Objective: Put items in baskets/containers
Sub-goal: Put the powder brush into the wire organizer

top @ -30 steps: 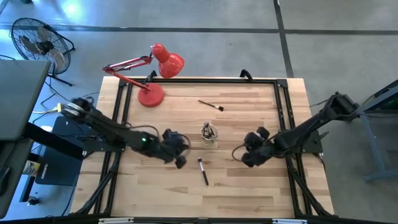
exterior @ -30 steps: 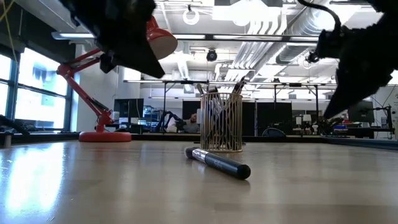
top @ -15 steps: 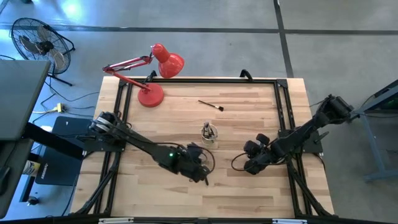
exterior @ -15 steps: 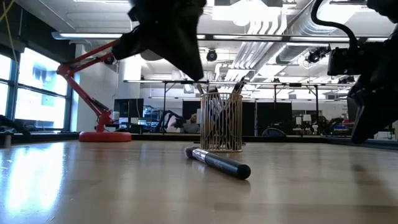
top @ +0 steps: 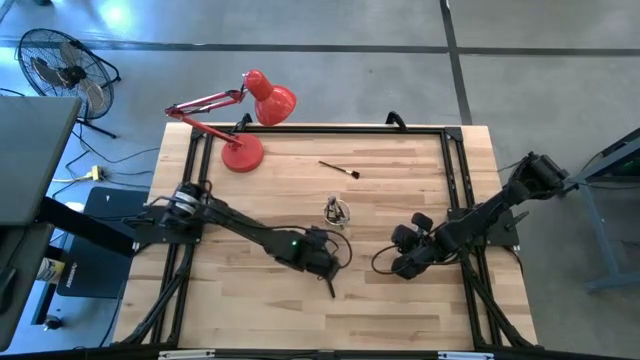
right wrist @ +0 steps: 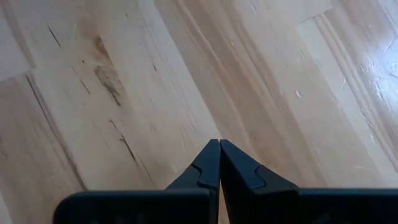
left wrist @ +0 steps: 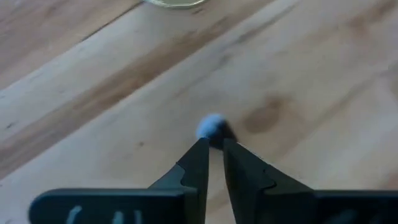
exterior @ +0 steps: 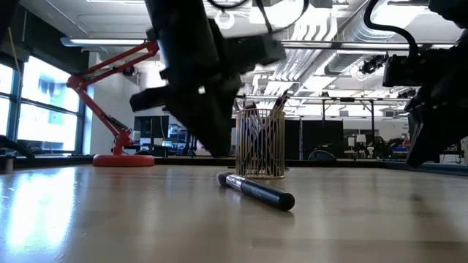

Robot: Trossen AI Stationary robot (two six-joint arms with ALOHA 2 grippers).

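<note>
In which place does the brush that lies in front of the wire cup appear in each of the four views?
High view: brush just below centre, poking out from under the left pincer.
Low view: centre, lying before the wire cup.
Left wrist view: a blurred pale end, mid-picture.
Right wrist view: not in it.
Shared landmark: the wire cup, absent only from the right wrist view.

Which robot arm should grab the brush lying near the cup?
Probably the left. Its gripper is right over the brush by the cup, jaws slightly apart. The right gripper waits farther off over bare wood, jaws shut.
</note>
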